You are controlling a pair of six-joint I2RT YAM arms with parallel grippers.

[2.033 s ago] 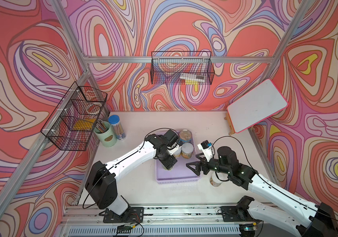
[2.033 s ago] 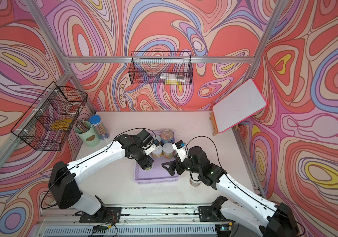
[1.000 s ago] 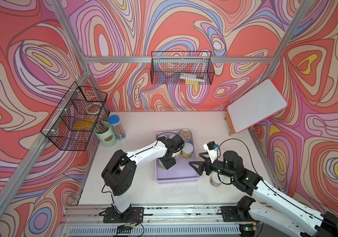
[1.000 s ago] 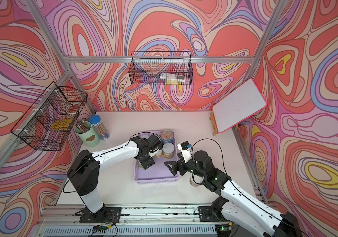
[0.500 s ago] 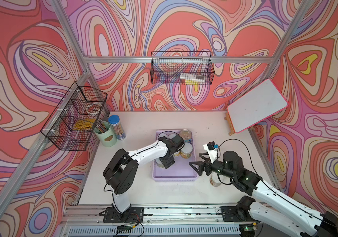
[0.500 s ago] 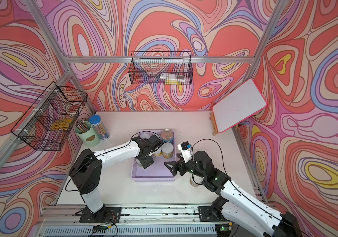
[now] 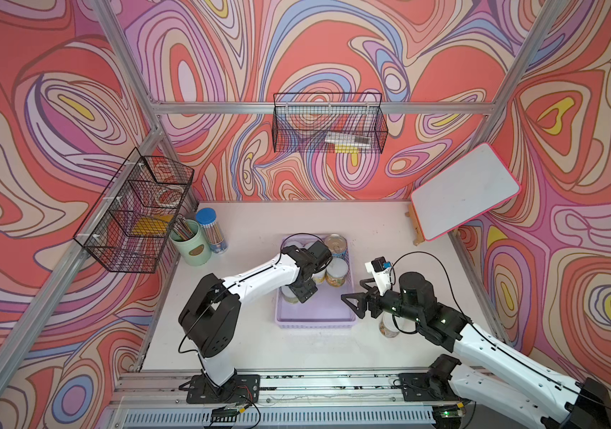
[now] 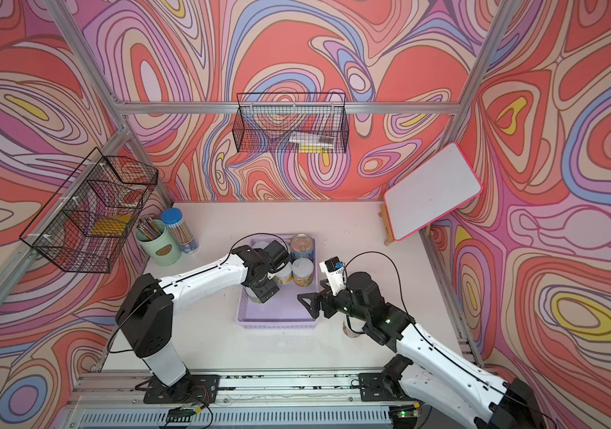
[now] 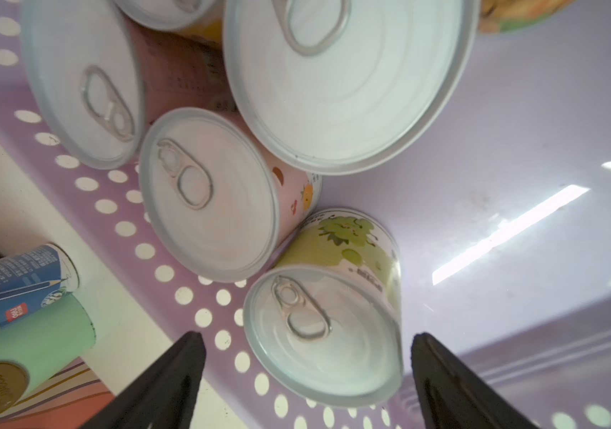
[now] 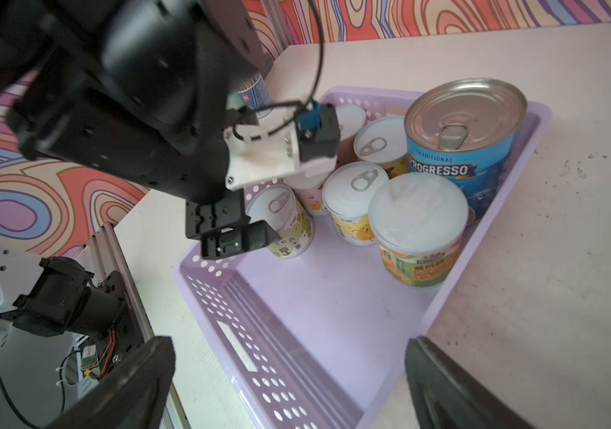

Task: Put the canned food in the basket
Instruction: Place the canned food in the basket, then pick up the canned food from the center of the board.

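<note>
The lavender basket (image 7: 315,325) (image 8: 278,325) lies mid-table and holds several cans, among them a tall blue-labelled can (image 7: 335,245) (image 10: 460,148) and an orange-labelled one (image 10: 419,230). My left gripper (image 9: 305,336) (image 7: 302,291) is open over the basket's left side. Its fingers straddle a green-labelled can (image 9: 326,327) (image 10: 289,223) that stands on the basket floor, with a gap on each side. My right gripper (image 10: 289,345) (image 7: 354,297) is open and empty above the basket's near right corner. One more can (image 7: 387,327) (image 8: 350,328) stands on the table under the right arm.
A mint pencil cup (image 7: 192,245) and a blue-capped pencil tube (image 7: 211,230) stand at the back left. A whiteboard (image 7: 463,193) leans at the back right. Black wire baskets hang on the left wall (image 7: 136,211) and the back wall (image 7: 328,122).
My left gripper has opened and let go of the green-labelled can, which now stands in the basket. The basket has shifted slightly left. The right arm has barely moved.
</note>
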